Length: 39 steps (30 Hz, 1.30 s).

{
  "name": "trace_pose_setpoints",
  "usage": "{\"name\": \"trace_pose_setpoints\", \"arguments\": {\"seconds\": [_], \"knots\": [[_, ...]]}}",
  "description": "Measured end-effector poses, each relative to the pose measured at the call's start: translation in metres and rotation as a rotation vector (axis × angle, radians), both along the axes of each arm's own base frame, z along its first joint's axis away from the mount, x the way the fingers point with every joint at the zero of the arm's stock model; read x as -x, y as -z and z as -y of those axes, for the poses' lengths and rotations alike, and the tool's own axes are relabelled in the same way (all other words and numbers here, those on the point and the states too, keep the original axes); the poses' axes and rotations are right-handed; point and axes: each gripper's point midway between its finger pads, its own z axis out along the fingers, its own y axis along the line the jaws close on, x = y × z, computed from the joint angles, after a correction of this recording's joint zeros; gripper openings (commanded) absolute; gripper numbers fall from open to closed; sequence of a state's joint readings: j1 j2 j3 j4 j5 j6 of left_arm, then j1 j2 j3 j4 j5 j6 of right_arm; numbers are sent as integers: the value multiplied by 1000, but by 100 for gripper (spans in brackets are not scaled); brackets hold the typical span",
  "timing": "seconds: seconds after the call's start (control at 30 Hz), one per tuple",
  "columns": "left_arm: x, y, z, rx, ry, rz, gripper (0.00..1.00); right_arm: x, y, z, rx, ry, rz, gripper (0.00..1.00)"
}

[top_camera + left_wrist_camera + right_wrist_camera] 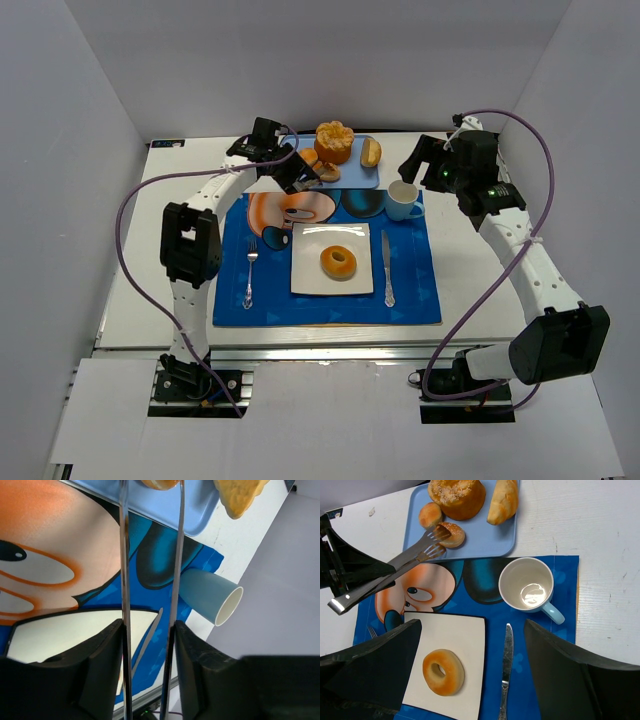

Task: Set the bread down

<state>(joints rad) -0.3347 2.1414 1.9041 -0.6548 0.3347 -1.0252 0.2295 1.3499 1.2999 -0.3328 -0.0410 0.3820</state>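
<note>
Several breads lie on a light blue tray (368, 179) at the back: a big sugared muffin (457, 495), a long roll (502, 500), a round bun (430, 515) and a small sugared bun (452, 534). My left gripper (148, 650) is shut on metal tongs (395, 572). The tong tips straddle the small sugared bun (160, 483), which still looks to rest on the tray. A ring-shaped bread (338, 262) lies on the white square plate (310, 280). My right gripper (472, 675) hangs open high near the mug, holding nothing.
A blue cartoon placemat (420, 300) carries the plate, a fork (249, 270) at its left, a knife (387, 268) at its right and a pale blue mug (402, 200) behind the knife. White walls close in the table on three sides.
</note>
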Motion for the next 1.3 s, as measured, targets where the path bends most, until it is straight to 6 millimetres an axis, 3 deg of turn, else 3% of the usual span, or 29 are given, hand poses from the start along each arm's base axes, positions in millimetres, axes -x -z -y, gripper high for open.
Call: {"name": "trace_pose_setpoints", "arguments": {"seconds": [0.2,0.5,0.63,0.73,0.87,1.0,1.07,1.17,1.3], "knots": [[-2,4,2,-1,10,-2,31,0,0,0,0,0,-1,89],[1,1,0,-10,12,-3,28,1,-1,0,0,0,2,89],[9,-19,-6,-20,9,15,28,4,-9,1,-4,-1,21,89],[21,-51,-13,-34,11,59,28,10,-19,2,-12,-3,47,89],[61,-103,-31,-45,21,150,28,20,-33,2,-24,-12,83,89],[125,-124,-55,-55,33,179,28,32,-36,4,-31,-19,95,89],[154,-118,-66,-63,39,169,28,38,-34,5,-32,-21,96,89],[190,-88,-77,-78,44,99,28,44,-33,6,-34,-24,95,89],[217,-46,-84,-99,41,-13,30,49,-35,5,-39,-30,98,89]]}}
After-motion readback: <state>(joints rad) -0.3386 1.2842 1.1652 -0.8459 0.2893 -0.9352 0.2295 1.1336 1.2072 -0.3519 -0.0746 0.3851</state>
